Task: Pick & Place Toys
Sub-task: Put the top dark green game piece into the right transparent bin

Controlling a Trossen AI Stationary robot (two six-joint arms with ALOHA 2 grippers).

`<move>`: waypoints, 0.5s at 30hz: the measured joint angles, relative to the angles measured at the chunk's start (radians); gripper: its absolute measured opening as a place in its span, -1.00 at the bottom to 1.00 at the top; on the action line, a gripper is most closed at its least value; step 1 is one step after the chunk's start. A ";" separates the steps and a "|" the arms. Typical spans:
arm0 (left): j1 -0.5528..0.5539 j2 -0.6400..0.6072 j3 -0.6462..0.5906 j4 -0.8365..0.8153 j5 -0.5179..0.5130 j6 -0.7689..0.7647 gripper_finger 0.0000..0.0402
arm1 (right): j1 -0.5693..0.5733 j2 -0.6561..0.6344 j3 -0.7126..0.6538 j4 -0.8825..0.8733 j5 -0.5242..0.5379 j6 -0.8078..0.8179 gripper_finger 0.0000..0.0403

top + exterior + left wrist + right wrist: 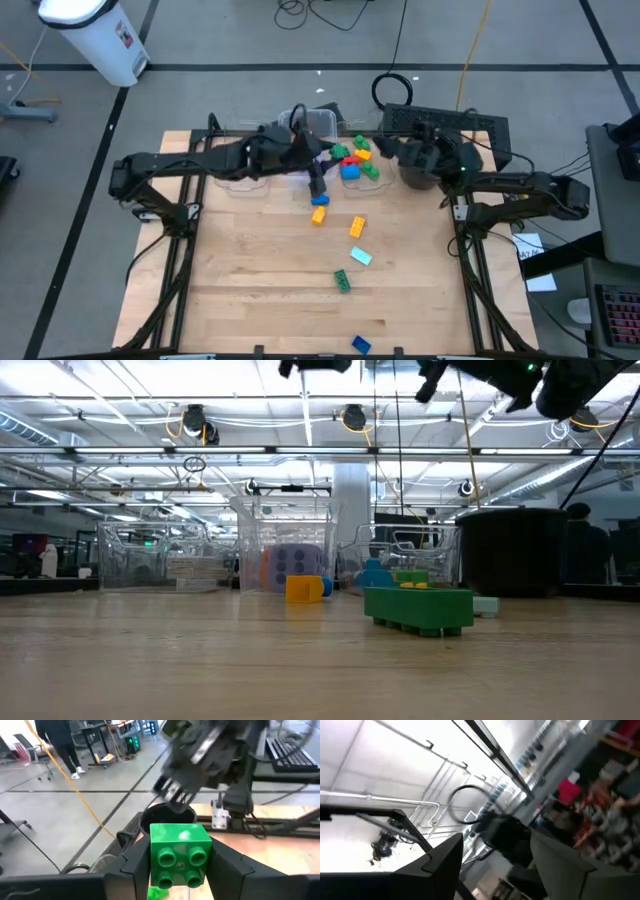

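A green brick (180, 852) with studs sits between the fingers of my left gripper (335, 155), held high over the far middle of the table. My right gripper (395, 150) hovers just to its right, above the black pot (420, 177), tipped upward and open with nothing between its fingers (445, 865). In the left wrist view the right gripper (192, 755) shows blurred above the pot (167, 816). A cluster of bricks sits in a clear bin. Other toys lie loose on the wood: an orange brick (319, 214), a green brick (342, 281) and a blue one (361, 345). My left gripper pinches the green brick's two opposite sides (154, 855) between its two fingers. The fingers come almost level from the table's left. The brick's studded face is turned toward the wrist camera, and the brick is lifted clear of the table.
Clear plastic bins (240, 172) (312, 122) stand along the far edge; one in the low view holds a purple die (297, 565). A keyboard (445, 122) lies behind the pot. A yellow piece (357, 227) and a pale blue one (360, 257) lie mid-table.
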 joint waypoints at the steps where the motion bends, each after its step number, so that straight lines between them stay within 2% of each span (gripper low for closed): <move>1: 0.017 0.006 0.002 0.004 0.018 -0.003 -0.26 | 0.000 -0.016 0.000 -0.005 0.001 -0.030 0.11; 3: 0.047 0.029 0.007 -0.015 0.054 -0.011 -0.30 | 0.001 -0.048 0.000 -0.034 0.001 -0.091 0.09; 6: 0.087 0.095 0.081 -0.057 0.122 -0.020 -0.30 | 0.001 -0.088 0.000 -0.142 0.003 -0.153 0.07; 10: 0.124 0.227 0.244 -0.177 0.201 0.001 -0.21 | -0.001 -0.113 -0.001 -0.288 0.012 -0.196 0.05; 15: 0.171 0.408 0.456 -0.373 0.268 0.010 -0.21 | -0.001 -0.124 0.000 -0.322 0.036 -0.267 0.04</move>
